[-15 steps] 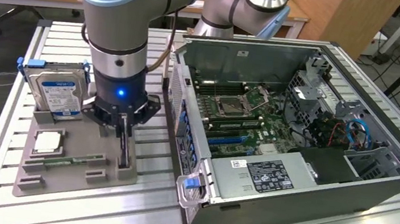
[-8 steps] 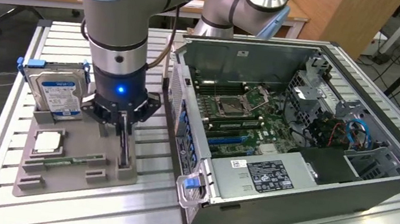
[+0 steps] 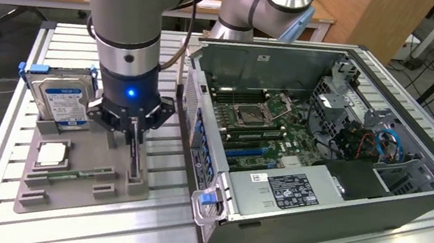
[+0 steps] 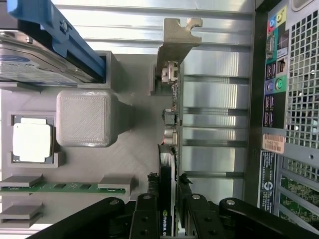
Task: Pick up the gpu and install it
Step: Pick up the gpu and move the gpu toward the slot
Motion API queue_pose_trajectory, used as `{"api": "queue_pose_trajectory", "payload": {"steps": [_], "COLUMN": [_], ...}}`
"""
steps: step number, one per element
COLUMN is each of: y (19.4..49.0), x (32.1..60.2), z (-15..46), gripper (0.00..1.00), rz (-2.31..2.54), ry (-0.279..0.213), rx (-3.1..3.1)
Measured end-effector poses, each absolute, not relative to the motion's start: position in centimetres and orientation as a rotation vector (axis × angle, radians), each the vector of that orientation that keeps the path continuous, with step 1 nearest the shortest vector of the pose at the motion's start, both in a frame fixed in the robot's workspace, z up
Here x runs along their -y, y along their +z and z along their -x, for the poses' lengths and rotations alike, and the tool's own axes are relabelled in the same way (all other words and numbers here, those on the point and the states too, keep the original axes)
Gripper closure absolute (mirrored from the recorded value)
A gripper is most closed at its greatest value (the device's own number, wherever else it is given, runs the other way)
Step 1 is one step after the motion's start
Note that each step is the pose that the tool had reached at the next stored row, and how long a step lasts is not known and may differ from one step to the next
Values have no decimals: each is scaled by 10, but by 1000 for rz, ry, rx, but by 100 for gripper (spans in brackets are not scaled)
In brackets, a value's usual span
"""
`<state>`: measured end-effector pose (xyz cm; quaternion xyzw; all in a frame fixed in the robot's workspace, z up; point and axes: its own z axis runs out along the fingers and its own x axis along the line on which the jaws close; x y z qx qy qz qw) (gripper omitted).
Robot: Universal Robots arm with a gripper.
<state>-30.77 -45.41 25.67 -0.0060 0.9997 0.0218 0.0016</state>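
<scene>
The gpu (image 4: 169, 124) stands on edge in a slot of the grey holder (image 4: 134, 149), its silver end bracket (image 4: 177, 42) at one end and its black cooler under the gripper. My gripper (image 4: 168, 211) straddles the card from above, its two black fingers (image 4: 145, 214) pressed against either face, shut on it. In the exterior view the gripper (image 3: 133, 139) hangs low over the holder (image 3: 108, 198), with the gpu (image 3: 136, 164) showing as a thin upright strip below it, still seated in the slot.
The open computer case (image 3: 322, 141) lies at the exterior view's right of the holder, motherboard (image 3: 258, 126) exposed; its rear port panel (image 4: 294, 99) is close beside the card. On the holder also sit a hard drive (image 3: 62, 99), a processor (image 3: 51, 154) and a memory stick (image 3: 78, 174).
</scene>
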Motion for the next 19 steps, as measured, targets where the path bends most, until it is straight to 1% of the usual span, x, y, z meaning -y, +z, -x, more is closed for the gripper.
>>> {"api": "queue_pose_trajectory", "payload": {"steps": [19], "y": [273], "x": [454], "z": [308], "gripper": [74], "rz": [19], "ry": [69], "rx": [-3137]}}
